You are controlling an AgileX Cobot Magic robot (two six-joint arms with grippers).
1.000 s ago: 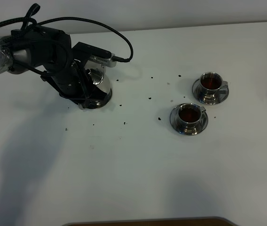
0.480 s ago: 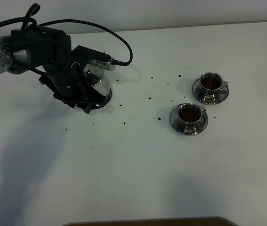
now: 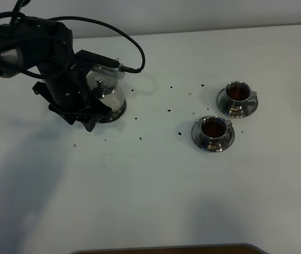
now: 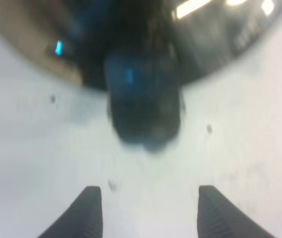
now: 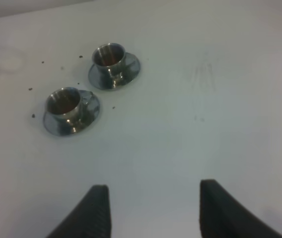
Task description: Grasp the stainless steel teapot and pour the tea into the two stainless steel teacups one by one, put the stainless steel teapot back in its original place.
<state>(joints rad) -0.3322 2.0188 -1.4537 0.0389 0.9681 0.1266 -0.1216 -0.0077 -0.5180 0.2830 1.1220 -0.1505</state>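
Stainless steel teapot standing far left on the table, on its coaster. Left gripper just beside it, jaws spread wide, holding nothing. Right gripper likewise parted, empty. Likely rigid, slick, weighty with tea; best taken by the loop handle.

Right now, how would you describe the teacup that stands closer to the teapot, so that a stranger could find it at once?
Start from the white table and look right of the teapot, where two teacups stand on saucers. The nearer teacup is the one lower and further left in the high view, holding dark tea. Its neighbour, the other teacup, stands further from the teapot, up and to the right.
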